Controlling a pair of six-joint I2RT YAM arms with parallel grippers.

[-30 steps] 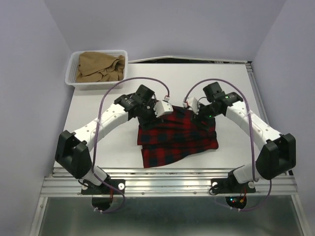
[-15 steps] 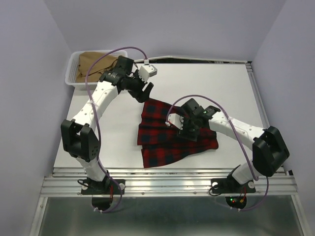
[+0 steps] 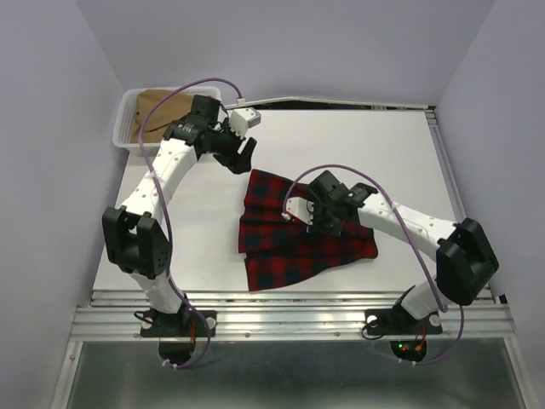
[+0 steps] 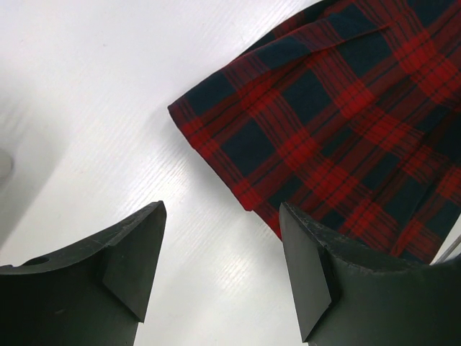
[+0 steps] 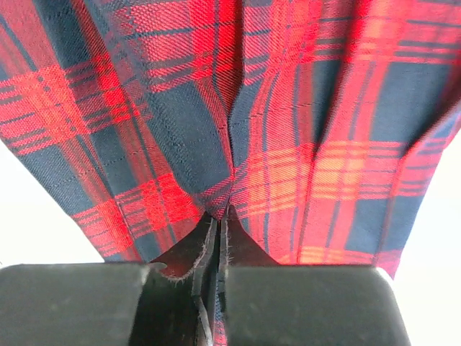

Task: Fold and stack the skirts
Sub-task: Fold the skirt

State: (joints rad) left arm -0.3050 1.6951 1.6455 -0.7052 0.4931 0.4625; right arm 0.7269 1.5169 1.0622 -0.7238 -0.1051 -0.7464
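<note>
- The white counter [image 3: 383, 145] holds the work. Both arms reach out over it.
- The plaid skirt [image 3: 281, 251] lies in the middle of the counter. It is red and dark blue. It looks partly folded, because I can see layers on its left side. The bottom edge pokes out and is not neat, so I think its fold is not finished.
- The white basket [image 3: 126, 141] sits at the far left corner of the counter.
- The tan skirt [image 3: 153, 111] is inside the basket, all bunched up. It has not been folded yet. It is well apart from the plaid skirt, so there is no stack yet.
- The left gripper [image 4: 220, 223] hangs above bare counter, between the basket and the top left corner of the plaid skirt. Its fingers are spread wide and hold nothing.
- The right gripper [image 5: 222, 216] is down on the plaid skirt. Its fingers are squeezed together on a little pinch of the cloth, and the cloth puckers around the tips.
- I think less than half the job is done: finish this skirt, fold the tan one, then stack them.
</note>
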